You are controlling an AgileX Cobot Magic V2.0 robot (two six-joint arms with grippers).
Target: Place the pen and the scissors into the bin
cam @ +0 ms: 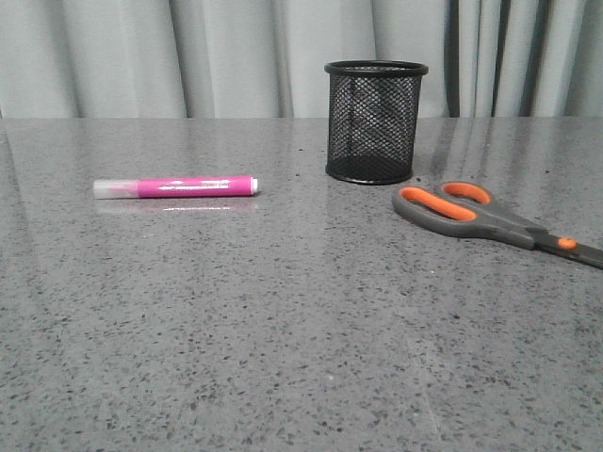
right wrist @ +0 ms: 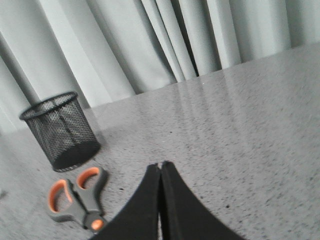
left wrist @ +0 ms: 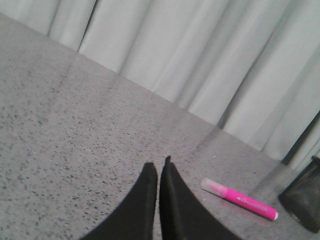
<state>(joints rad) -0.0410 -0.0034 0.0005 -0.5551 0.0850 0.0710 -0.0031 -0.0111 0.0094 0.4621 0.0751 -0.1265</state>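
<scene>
The magenta pen point(cam: 177, 186) lies flat on the grey table, left of centre, its clear cap pointing left. The black mesh bin point(cam: 374, 121) stands upright behind the middle. Grey scissors point(cam: 495, 221) with orange-lined loops lie flat to the bin's right, blades running off the right edge. Neither gripper shows in the front view. My left gripper point(left wrist: 158, 166) is shut with nothing in it, above the table, the pen point(left wrist: 239, 199) a short way to one side. My right gripper point(right wrist: 160, 166) is shut and empty too, with the scissors point(right wrist: 75, 198) and the bin point(right wrist: 62, 131) off to its side.
Pale curtains point(cam: 236, 52) hang along the table's far edge. The speckled tabletop point(cam: 283, 339) stretches bare towards the front. The edge of the bin point(left wrist: 303, 201) shows beyond the pen in the left wrist view.
</scene>
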